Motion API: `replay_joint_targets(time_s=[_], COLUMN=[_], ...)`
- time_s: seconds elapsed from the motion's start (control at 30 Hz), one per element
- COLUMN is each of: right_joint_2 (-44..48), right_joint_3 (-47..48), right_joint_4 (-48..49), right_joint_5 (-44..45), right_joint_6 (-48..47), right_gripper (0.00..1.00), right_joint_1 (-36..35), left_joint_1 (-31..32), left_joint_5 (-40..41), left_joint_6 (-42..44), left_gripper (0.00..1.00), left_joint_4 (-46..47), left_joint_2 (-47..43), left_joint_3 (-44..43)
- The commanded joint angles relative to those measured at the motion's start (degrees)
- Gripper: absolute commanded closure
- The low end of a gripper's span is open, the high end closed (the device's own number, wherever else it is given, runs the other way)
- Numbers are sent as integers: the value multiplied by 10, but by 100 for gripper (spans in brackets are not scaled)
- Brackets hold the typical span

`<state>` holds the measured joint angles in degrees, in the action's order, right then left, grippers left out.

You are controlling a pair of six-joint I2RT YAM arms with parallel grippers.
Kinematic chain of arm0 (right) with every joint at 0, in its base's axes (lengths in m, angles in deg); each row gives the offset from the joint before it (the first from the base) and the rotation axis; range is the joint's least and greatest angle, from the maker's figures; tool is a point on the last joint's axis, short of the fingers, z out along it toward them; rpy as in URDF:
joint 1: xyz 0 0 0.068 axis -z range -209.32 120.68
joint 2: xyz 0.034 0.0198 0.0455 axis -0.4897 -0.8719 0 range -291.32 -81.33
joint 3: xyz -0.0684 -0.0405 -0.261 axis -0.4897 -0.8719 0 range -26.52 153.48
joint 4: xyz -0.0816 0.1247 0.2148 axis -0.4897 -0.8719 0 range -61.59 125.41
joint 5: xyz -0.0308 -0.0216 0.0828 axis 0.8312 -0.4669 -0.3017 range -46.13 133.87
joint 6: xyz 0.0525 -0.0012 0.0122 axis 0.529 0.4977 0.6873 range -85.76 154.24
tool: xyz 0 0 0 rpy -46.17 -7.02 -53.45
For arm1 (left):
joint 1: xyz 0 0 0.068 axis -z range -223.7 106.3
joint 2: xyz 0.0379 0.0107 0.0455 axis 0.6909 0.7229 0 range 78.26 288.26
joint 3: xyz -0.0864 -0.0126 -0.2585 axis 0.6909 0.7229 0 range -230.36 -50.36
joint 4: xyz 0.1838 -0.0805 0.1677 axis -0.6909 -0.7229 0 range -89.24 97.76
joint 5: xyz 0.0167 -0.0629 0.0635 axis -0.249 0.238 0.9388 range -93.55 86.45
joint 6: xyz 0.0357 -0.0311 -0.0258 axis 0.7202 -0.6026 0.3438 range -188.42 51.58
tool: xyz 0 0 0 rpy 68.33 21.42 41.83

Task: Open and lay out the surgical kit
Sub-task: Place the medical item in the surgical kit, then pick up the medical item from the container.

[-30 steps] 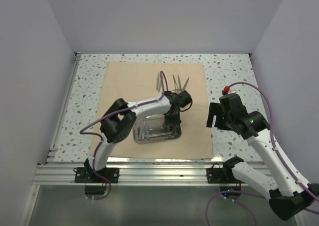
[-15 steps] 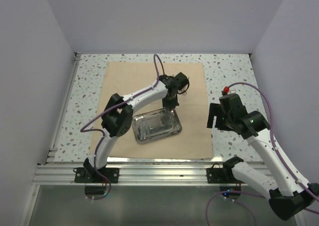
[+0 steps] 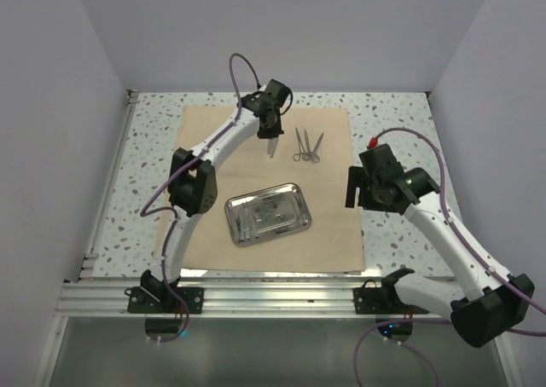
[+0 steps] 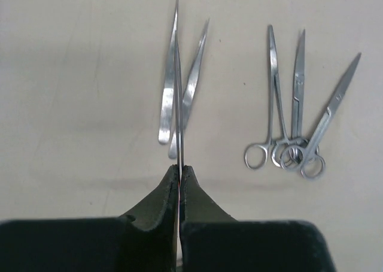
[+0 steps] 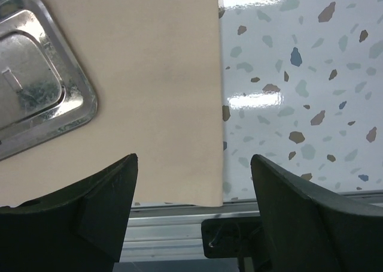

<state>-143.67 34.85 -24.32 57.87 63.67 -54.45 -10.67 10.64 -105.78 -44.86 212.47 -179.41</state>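
The tan cloth wrap (image 3: 222, 140) lies spread flat on the table. The steel tray (image 3: 267, 213) sits on its near middle, and its corner shows in the right wrist view (image 5: 42, 98). My left gripper (image 3: 270, 134) is over the far part of the cloth. In the left wrist view it (image 4: 179, 168) is shut on a slim pair of tweezers (image 4: 178, 104), seen edge-on and held above two tweezers (image 4: 169, 98) lying on the cloth. Three ring-handled scissors or forceps (image 4: 293, 134) lie to the right, also seen from above (image 3: 305, 145). My right gripper (image 3: 362, 191) is open and empty (image 5: 194, 167) over the cloth's right near edge.
The terrazzo table top (image 3: 397, 123) runs round the cloth (image 5: 155, 74). An aluminium rail (image 3: 273, 297) borders the near edge and also shows in the right wrist view (image 5: 173, 230). Grey walls stand on three sides.
My left gripper has moved from over the tray to the far part of the cloth, carrying the tweezers. The right arm has shifted slightly up and left.
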Motion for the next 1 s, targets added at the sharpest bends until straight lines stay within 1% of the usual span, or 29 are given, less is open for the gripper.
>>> replay_joint_targets(time_s=[0.0, 0.1, 0.13, 0.2, 0.23, 0.27, 0.3, 0.33, 0.43, 0.47, 0.5, 0.57, 0.6, 0.63, 0.67, 0.7, 0.73, 0.77, 0.8, 0.83, 0.87, 0.9, 0.93, 0.97], right_joint_2=[-22, -34, -43, -51, -57, -59, -60, -61, -60, -59, -57, -53, -50, -48, -45, -43, -38, -37, -36, -31, -29, -27, -22, -20], right_joint_3=[35, 43, 44, 49, 52, 55, 56, 58, 54, 51, 48, 42, 40, 39, 34, 32, 28, 22, 18, 12, 10, 7, 3, -2], right_joint_4=[18, 19, 21, 22, 20, 20, 20, 20, 25, 26, 29, 35, 36, 42, 44, 48, 55, 58, 60, 65, 67, 69, 72, 73], right_joint_5=[12, 9, 9, 9, 9, 9, 9, 9, 5, 2, -1, -7, -8, -9, -13, -17, -21, -26, -34, -36, -42, -49, -49, -52], right_joint_6=[5, 9, 10, 12, 12, 12, 12, 12, 13, 13, 15, 15, 14, 15, 15, 14, 14, 15, 14, 14, 14, 13, 12, 12], right_gripper=[20, 20, 20, 21, 21, 21, 21, 21, 21, 21, 21, 21, 21, 21, 21, 21, 21, 21, 21, 21, 21, 21, 21, 21], right_joint_1=[-2, -2, -3, -3, -2, -3, -2, -3, -3, -3, -2, -2, -3, -3, -3, -2, -2, -3, -3, -2, -3, -2, -2, -2], left_joint_1=[-17, -28, -31, -33, -34, -34, -34, -34, -34, -34, -34, -33, -32, -29, -25, -21, -11, -5, 2, 17, 25, 32, 42, 45], left_joint_5=[7, -5, -8, -8, -10, -12, -14, -18, -16, -15, -8, -2, -2, 0, 4, 7, 9, 12, 17, 21, 28, 36, 36, 32], left_joint_6=[76, 94, 100, 103, 105, 105, 105, 106, 103, 99, 96, 79, 74, 63, 58, 55, 48, 41, 36, 22, 15, 8, -5, -12], left_gripper=[97, 88, 79, 70, 58, 51, 47, 39, 33, 32, 33, 37, 40, 41, 43, 45, 46, 47, 49, 50, 50, 52, 53, 53], left_joint_4=[85, 132, 144, 165, 171, 175, 176, 177, 160, 148, 138, 104, 92, 81, 63, 57, 52, 39, 35, 31, 29, 34, 42, 55], left_joint_2=[48, 67, 71, 81, 83, 83, 81, 77, 48, 34, 3, -34, -76, -98, -121, -167, -189, -209, -249, -268, -285, -319, -334, -347], left_joint_3=[-45, -52, -51, -52, -53, -55, -56, -56, -49, -32, -20, 33, 58, 85, 151, 187, 259, 294, 327, 389, 419, 449, 503, 527])
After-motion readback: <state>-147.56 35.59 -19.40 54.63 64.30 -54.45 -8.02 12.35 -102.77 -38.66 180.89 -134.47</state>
